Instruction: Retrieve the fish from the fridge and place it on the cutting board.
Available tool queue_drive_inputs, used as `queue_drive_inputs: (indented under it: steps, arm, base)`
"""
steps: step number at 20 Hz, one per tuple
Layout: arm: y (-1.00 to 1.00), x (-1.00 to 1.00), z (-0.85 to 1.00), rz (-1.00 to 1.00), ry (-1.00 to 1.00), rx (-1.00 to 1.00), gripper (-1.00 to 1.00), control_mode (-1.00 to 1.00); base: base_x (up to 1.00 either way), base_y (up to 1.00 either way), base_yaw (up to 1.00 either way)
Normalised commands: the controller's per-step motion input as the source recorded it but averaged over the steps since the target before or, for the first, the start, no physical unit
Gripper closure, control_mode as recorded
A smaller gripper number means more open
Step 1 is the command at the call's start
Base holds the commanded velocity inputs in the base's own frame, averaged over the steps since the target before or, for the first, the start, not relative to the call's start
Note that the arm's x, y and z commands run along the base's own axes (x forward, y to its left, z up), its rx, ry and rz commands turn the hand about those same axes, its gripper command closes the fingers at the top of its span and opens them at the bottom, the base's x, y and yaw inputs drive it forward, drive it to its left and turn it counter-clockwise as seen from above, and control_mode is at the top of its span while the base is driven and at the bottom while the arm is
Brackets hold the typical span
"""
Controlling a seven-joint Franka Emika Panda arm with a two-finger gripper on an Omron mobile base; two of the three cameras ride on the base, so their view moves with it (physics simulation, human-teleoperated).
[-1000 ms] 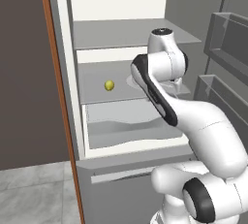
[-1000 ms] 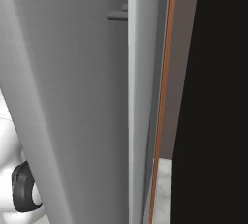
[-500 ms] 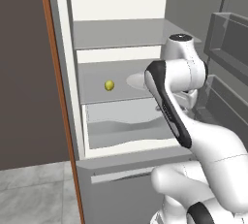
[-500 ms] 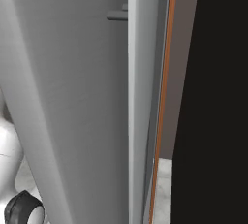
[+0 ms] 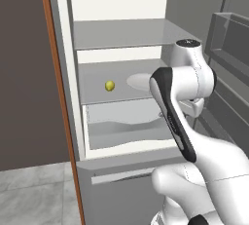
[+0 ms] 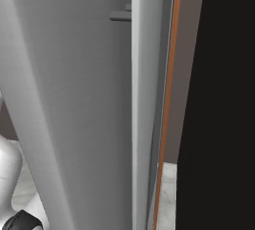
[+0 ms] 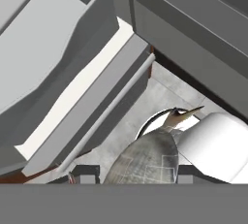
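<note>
- The fish [image 7: 145,162], silvery-grey with a faint scaled pattern and a thin pointed tail tip, is seen in the hand view clamped between the two dark fingertips of the gripper [image 7: 131,175]; the jaws are closed on its rounded body.
- In the same view the fish is held out over the pale speckled floor, in front of the fridge's lower grey front panel and beside the door bins.
- The fridge [image 5: 121,39] is shown open in the left base view: white smooth inner walls, flat grey glass shelves, and a pale drawer [image 5: 126,126] with a wavy front edge.
- A small round yellow-green fruit [image 5: 110,86] is seen on the middle shelf, with the edge of a white round plate [image 5: 141,80] near it, partly hidden by the arm.
- The left base view gives the glossy white arm with its dark band, bent in front of the shelves.
- The right base view gives the matte grey outer face of the fridge door and its long, slim upright handle [image 6: 144,109], with an orange-brown cabinet edge beside it.
</note>
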Motion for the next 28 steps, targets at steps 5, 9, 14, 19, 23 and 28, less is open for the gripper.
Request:
queue_drive_inputs:
  steps: [5, 9, 14, 19, 23, 28]
  arm:
    - [0.00, 0.00, 0.00, 0.00, 0.00, 0.00, 1.00, -1.00]
    - [0.00, -0.02, 0.00, 0.00, 0.00, 0.00, 1.00, 1.00]
    - [0.00, 0.00, 0.00, 0.00, 0.00, 0.00, 1.00, 1.00]
    - [0.00, 0.00, 0.00, 0.00, 0.00, 0.00, 1.00, 1.00]
    - [0.00, 0.00, 0.00, 0.00, 0.00, 0.00, 1.00, 1.00]
    - [0.00, 0.00, 0.00, 0.00, 0.00, 0.00, 1.00, 1.00]
  base:
    - [0.00, 0.00, 0.00]
    - [-0.05, 0.00, 0.00]
    - [-0.34, 0.24, -0.04]
    - [-0.31, 0.48, -0.05]
    - [-0.25, 0.56, -0.04]
    - [-0.24, 0.63, -0.01]
